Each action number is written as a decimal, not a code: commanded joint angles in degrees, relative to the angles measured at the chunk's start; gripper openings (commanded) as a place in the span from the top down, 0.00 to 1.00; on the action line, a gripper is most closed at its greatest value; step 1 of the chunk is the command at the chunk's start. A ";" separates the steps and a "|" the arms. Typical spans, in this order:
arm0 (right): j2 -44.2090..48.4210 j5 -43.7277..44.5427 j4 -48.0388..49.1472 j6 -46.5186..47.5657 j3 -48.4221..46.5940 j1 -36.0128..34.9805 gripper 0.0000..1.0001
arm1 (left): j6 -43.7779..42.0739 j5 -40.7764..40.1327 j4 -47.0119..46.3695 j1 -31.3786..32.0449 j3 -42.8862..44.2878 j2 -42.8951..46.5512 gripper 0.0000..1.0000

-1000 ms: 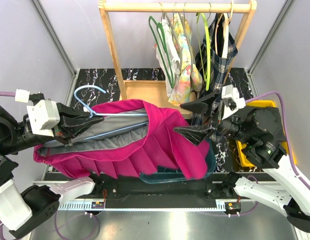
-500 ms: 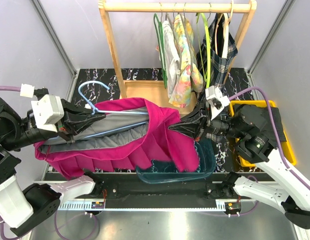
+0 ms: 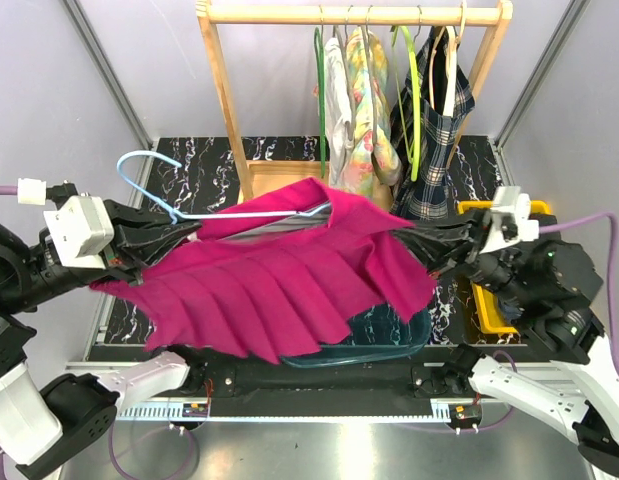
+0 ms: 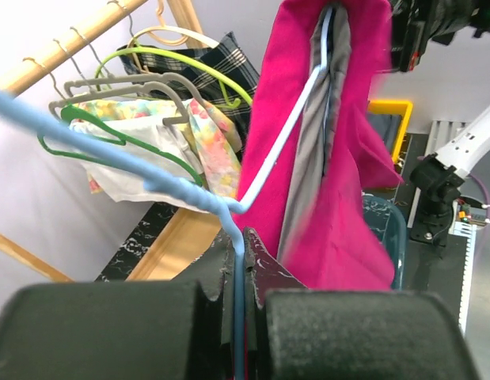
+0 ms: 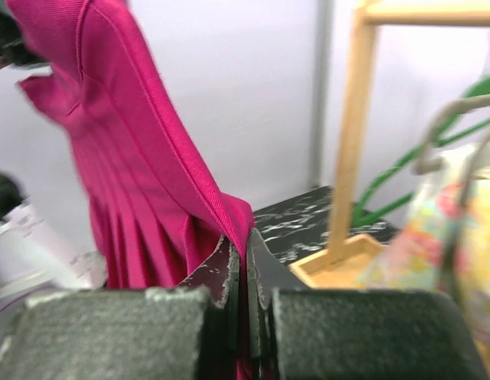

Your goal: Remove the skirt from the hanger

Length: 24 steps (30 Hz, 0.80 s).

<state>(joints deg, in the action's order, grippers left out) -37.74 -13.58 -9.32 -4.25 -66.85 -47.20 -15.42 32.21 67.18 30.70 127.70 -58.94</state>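
A magenta pleated skirt [image 3: 259, 285] with a grey lining [image 4: 316, 174] hangs stretched between both arms, on a light blue hanger [image 3: 154, 190]. My left gripper [image 3: 189, 232] is shut on the hanger's wire [image 4: 241, 261] just below the hook. At the skirt's right edge, my right gripper [image 3: 401, 238] is shut on a fold of the magenta fabric [image 5: 229, 218]. The skirt spreads out above the teal bin [image 3: 409, 330].
A wooden clothes rack [image 3: 221, 90] stands at the back with several hangers and garments, a floral one [image 3: 367, 120] and a plaid one [image 3: 434, 120]. A yellow tray [image 3: 484, 300] lies at the right, under my right arm.
My right gripper closed on the skirt's edge and pulled it to the right. The skirt has spread flat and lifted; the hanger hook has risen and moved left.
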 commanded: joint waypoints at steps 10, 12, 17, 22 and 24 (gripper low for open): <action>7.23 38.45 -0.08 9.00 4.35 0.44 1.00 | -4.44 -12.51 -7.41 -0.02 -0.52 4.62 1.00; 8.73 41.16 -0.08 8.91 5.49 0.44 1.00 | -5.05 -13.31 -7.59 -0.02 -0.61 4.80 1.00; 12.24 44.70 -0.17 9.79 5.76 0.27 1.00 | -6.46 -17.43 -8.37 0.50 -0.87 5.24 1.00; 9.88 37.59 -1.84 2.78 6.29 0.09 1.00 | -5.41 -13.77 -10.83 0.68 -4.38 5.76 1.00; 6.20 34.78 -1.58 0.83 5.25 0.09 1.00 | -3.14 -12.44 -13.38 0.68 -6.05 5.50 1.00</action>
<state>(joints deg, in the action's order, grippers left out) -26.59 20.86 -14.39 0.84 -59.44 -47.64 -18.15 21.56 60.64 31.62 123.87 -52.90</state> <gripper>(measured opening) 0.020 0.028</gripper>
